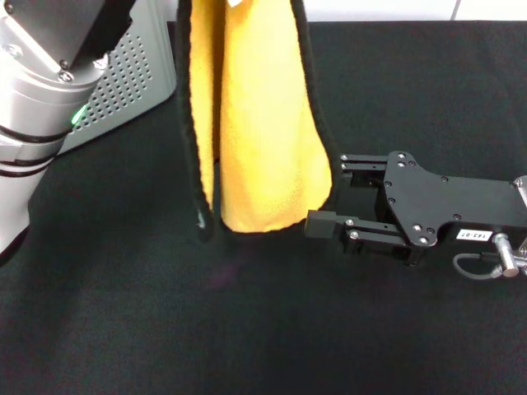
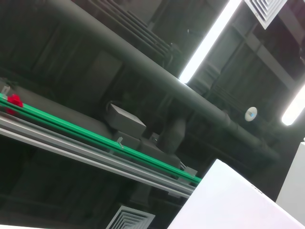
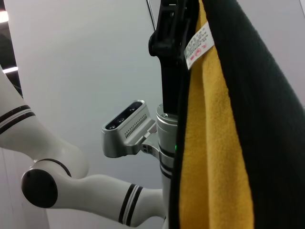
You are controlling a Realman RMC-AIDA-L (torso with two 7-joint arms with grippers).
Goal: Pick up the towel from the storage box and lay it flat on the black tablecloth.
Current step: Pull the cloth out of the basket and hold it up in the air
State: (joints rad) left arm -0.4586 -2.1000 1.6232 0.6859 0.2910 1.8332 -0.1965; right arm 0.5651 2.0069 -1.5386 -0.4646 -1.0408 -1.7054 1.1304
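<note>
The yellow-orange towel (image 1: 255, 123) with black trim hangs down from the top of the head view, its lower edge well above the black tablecloth (image 1: 247, 329). My left gripper is above the head view. It shows in the right wrist view (image 3: 171, 28), shut on the towel's top edge (image 3: 214, 143) next to the white care label (image 3: 199, 44). My right gripper (image 1: 325, 191) is well above the tablecloth to the right of the towel. It is open, with its fingers (image 1: 323, 222) at the towel's lower right edge. The left wrist view shows only the ceiling.
The light grey perforated wrist camera of my left arm is at the back left, partly behind the arm (image 1: 41, 99). My white left arm and its wrist camera (image 3: 126, 129) show behind the towel in the right wrist view.
</note>
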